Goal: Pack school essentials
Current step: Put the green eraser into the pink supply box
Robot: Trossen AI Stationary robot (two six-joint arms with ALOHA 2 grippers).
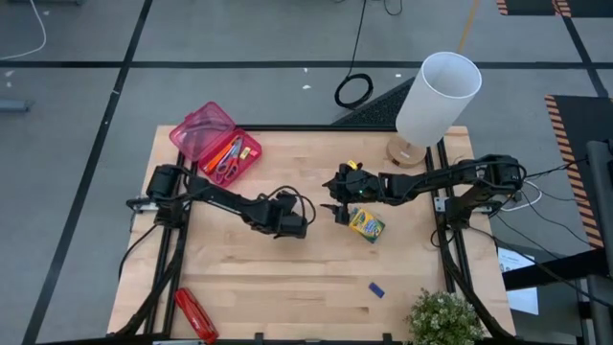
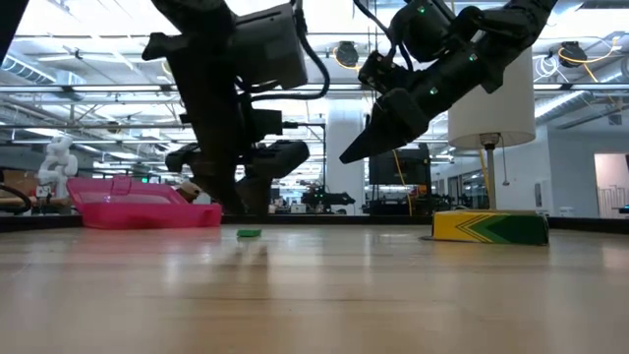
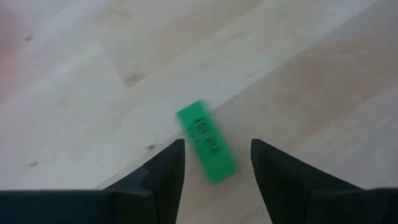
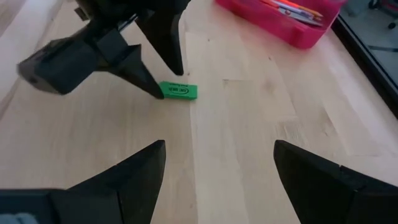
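**Op:** I've got the left gripper point(image 3: 214, 163) low over the middle of the table point(image 1: 287, 287), fingers apart, with the green eraser point(image 3: 207, 142) lying flat on the wood between the tips. It isn't clamped yet.

**Spotter:** How do you expect it to handle?

**Op:** Tiny and very light, I'd guess. Rubbery, so it should give a little and not slip once pinched. The bother is how low it sits: the fingertips have to come almost down to the wood. It also lies slantwise to the fingers, so I'd turn the wrist and close across the short width, near the middle, or it may swivel out.

**Spotter:** And the right side?

**Op:** The right gripper point(image 1: 337, 196) hangs raised above the table, jaws wide apart and holding nothing, just beside the crayon box point(image 1: 365, 225). That box is cardboard, so light but crushable; I'd take it across the narrow faces, gently.

**Spotter:** Where does it all go?

**Op:** Into the pink case point(image 1: 216, 144) at the far left corner, open, with scissors and pens already in it. A blue eraser point(image 1: 376, 288) sits alone near the front edge
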